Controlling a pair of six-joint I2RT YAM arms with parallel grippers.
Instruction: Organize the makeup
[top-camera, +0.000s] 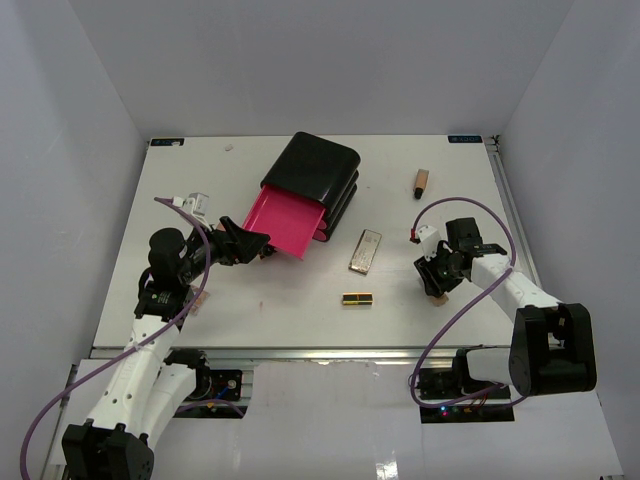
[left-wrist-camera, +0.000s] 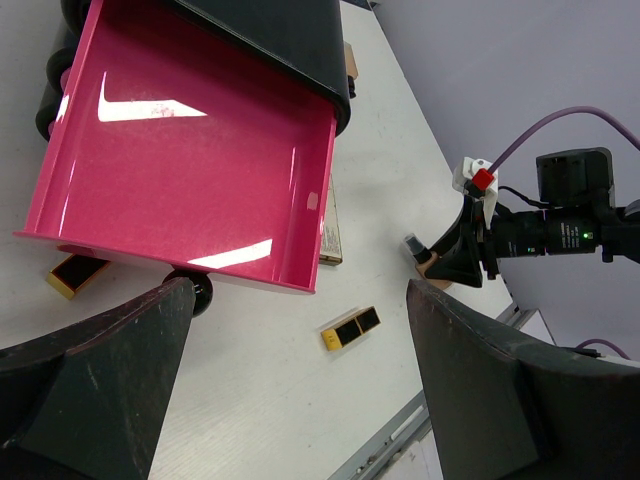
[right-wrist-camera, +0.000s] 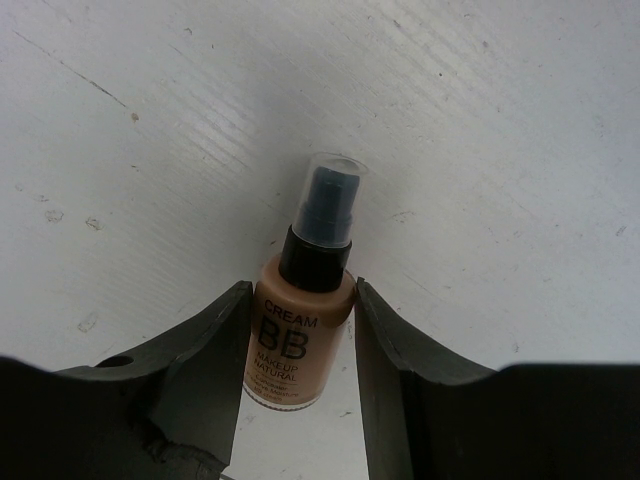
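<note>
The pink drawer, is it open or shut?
Open. The pink drawer sticks far out of the black box, and the left wrist view shows its whole bare floor with nothing inside.

Palette (top-camera: 366, 251) right of drawer (top-camera: 285, 225); lipstick (top-camera: 357, 298) before palette; far bottle (top-camera: 421, 182) behind-right; near bottle (right-wrist-camera: 298, 335) in right pincer (top-camera: 436, 283).

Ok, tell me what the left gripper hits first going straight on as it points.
Most likely the front wall of the open glossy pink plastic drawer, right ahead of the open left gripper. Depth is unclear, so it might graze the white table first.
</note>
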